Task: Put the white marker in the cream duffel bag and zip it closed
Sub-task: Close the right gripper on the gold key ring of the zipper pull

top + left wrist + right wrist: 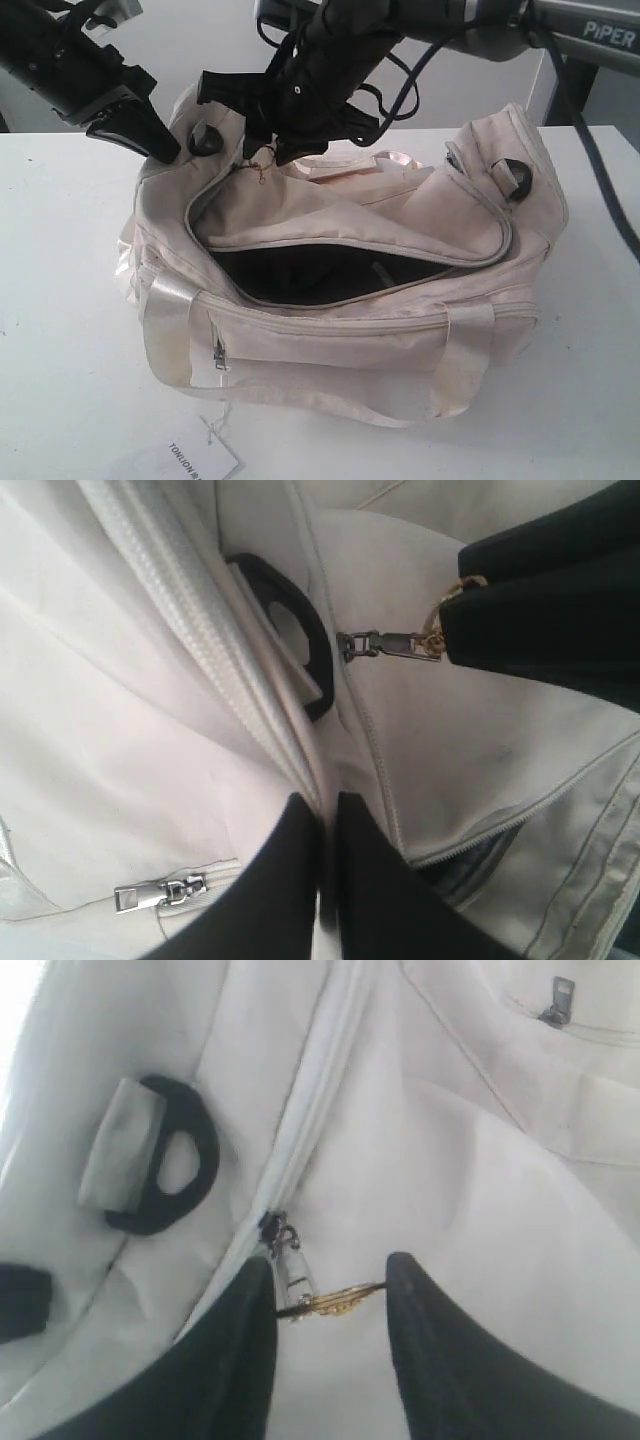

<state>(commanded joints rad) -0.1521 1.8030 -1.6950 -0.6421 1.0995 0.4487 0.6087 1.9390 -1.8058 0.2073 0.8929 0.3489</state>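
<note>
The cream duffel bag (400,215) lies on the white table, its curved top zip open over a dark lining (300,275). The white marker does not show in any view. My right gripper (268,150) reaches across to the bag's left end. There its fingers (245,1340) are closing on the zip's gold ring pull (335,1302), which spans the gap between them. The slider (385,645) sits at the left end of the zip. My left gripper (325,800) is shut on a fold of the bag's fabric (120,760) beside the black end ring (300,650).
A white printed paper tag (195,460) lies at the table's front edge, tied to the bag. A second black ring (517,178) sits at the bag's right end. Shiny straps (170,330) hang down the front. A side pocket zip pull (160,892) lies near my left fingers.
</note>
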